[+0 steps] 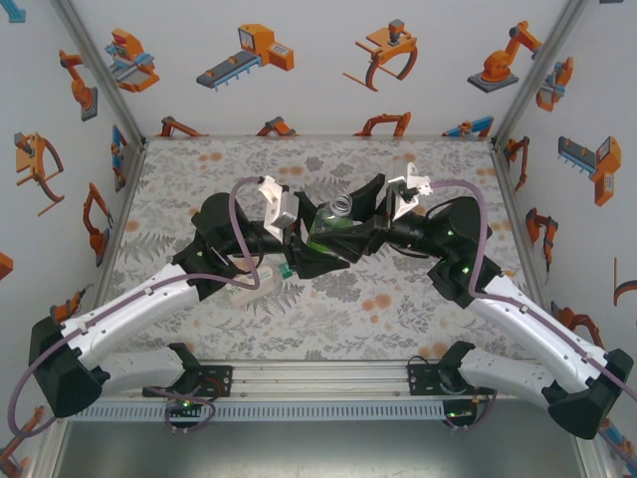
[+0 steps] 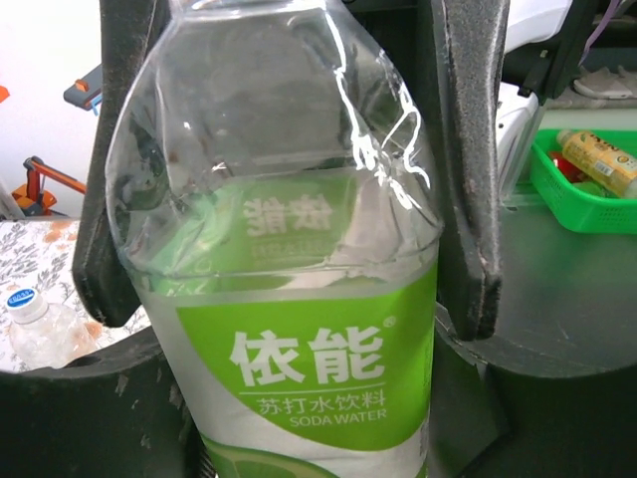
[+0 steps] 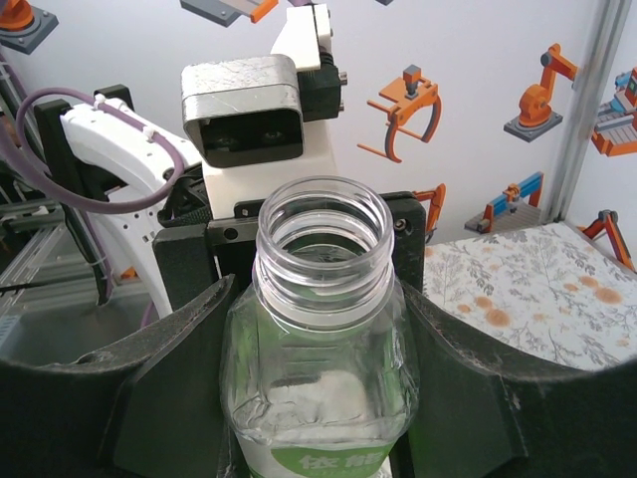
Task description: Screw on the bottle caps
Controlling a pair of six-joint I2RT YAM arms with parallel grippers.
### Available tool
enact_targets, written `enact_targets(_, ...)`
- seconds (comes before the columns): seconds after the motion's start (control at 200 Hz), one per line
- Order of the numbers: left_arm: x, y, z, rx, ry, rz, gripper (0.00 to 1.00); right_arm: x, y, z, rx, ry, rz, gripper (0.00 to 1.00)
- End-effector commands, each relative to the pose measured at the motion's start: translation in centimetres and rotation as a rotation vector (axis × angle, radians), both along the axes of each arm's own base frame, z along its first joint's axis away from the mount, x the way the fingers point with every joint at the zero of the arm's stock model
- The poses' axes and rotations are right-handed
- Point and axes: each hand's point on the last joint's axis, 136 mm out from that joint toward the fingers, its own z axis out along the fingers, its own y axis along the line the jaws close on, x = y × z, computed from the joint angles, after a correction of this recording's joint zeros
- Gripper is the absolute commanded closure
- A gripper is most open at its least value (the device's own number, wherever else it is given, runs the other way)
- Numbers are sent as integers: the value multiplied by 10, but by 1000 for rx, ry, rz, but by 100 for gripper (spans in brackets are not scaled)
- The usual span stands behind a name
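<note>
A whitish-clear bottle (image 1: 333, 227) with a green-and-white label hangs between both arms above the middle of the table. My right gripper (image 3: 318, 398) is shut on its shoulder, one wide finger (image 3: 149, 398) on each side. The threaded mouth (image 3: 320, 224) is bare and open. From the opposite side, my left gripper (image 2: 314, 398) is shut on the labelled body (image 2: 309, 368), its jaws tight against both flanks. In the top view the left gripper (image 1: 317, 241) and right gripper (image 1: 355, 225) meet at the bottle. A clear bottle (image 2: 45, 334) with a blue cap (image 2: 22, 298) lies on the table.
A green basket (image 2: 587, 194) holding a yellow-labelled item (image 2: 600, 159) stands beyond the table in the left wrist view. The floral table top (image 1: 338, 309) is walled at the back and both sides by panels with robot pictures.
</note>
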Motion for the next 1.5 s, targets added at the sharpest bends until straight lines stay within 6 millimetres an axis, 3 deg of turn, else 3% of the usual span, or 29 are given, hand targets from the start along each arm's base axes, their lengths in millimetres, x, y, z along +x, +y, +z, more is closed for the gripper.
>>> enact_targets(0.0,-2,3,6,-14,-36,15,44,-12,-6,16,52,-33,21,80)
enact_targets(0.1,-2,5,5,-1,-44,26,47,-12,-6,16,40,-42,11,77)
enact_targets(0.175,-1,7,1,18,-47,42,49,-10,-8,15,26,-43,-10,65)
enact_targets(0.25,2,9,-3,39,-50,67,51,-9,-10,14,15,-52,-37,61)
enact_targets(0.32,4,13,-5,52,-53,98,52,-6,-13,13,2,-53,-67,47)
enact_targets(0.426,9,19,-11,85,-53,148,54,-3,-18,10,-24,-58,-116,34)
enact_targets(0.621,35,37,-33,194,-17,329,64,5,-28,1,-86,-51,-210,30)
enact_targets(0.706,50,50,-45,253,16,425,71,19,-34,-9,-124,-5,-295,30)
enact_targets(0.826,69,74,-60,314,73,534,83,48,-44,-41,-217,119,-453,31)
enact_targets(0.986,91,109,-70,326,145,671,100,71,-41,-95,-377,278,-526,35)
enact_targets(1.102,104,133,-75,332,180,758,100,89,-47,-138,-444,419,-624,41)
enact_targets(1.222,113,152,-83,360,201,808,100,94,-46,-183,-548,526,-645,47)
enact_targets(1.332,116,162,-98,422,200,818,100,97,-50,-218,-652,638,-689,54)
enact_targets(1.492,111,165,-113,446,173,779,100,92,-48,-262,-777,755,-726,56)
